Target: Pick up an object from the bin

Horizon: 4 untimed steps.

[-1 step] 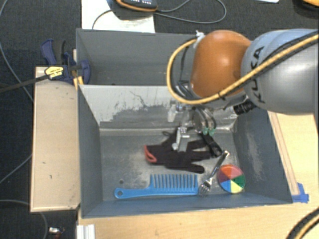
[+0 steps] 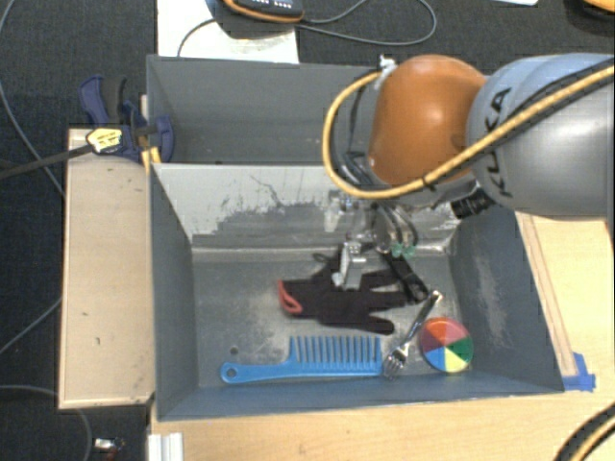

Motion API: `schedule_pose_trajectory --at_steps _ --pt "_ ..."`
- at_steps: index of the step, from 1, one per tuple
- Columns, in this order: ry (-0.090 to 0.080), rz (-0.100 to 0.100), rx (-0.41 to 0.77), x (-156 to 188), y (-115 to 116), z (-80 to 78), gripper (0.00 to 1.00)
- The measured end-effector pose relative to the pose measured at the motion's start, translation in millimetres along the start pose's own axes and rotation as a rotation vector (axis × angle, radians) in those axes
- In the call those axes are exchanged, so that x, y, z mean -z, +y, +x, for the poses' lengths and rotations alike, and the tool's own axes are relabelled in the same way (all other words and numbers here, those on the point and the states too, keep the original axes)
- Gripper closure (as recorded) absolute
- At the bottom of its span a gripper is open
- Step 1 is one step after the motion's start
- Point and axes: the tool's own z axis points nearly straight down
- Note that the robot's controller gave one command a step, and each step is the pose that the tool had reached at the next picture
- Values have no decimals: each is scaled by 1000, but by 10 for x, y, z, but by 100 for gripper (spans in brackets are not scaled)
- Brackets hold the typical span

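The arm [image 2: 548,142] comes into the grey bin [image 2: 240,209] from the right, and its round orange cover [image 2: 423,113] is above the far right part of the bin. Under this cover the gripper [image 2: 365,269] is low, close to the floor of the bin, at the far edge of a black glove [image 2: 336,305]. It is not possible to see if the gripper is released or clenched, or if it already touches the glove.

The glove lies flat about in the middle of the floor. It has a red cuff at its left end, and its dark finger parts point to the right.

Near to the glove, along the near wall, lies a long blue comb [image 2: 317,358] with its teeth turned to the far side and its thin handle to the left. At the right end of the comb is a metal fork [image 2: 411,339], lying slanted, its prongs beside the comb. Just right of the fork is a small ball [image 2: 447,346] with red, yellow, green and blue fields.
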Motion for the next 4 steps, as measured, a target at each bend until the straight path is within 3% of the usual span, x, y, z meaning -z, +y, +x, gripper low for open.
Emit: schedule_pose_trajectory --at_steps 1,2,3,4 --pt "-5 -1 0 -723 -8 93 0" --pt "-3 -1 6 -1003 65 89 0" --pt "-3 -1 43 -1294 -45 229 100" --pt "-3 -1 42 -1294 -45 229 100"
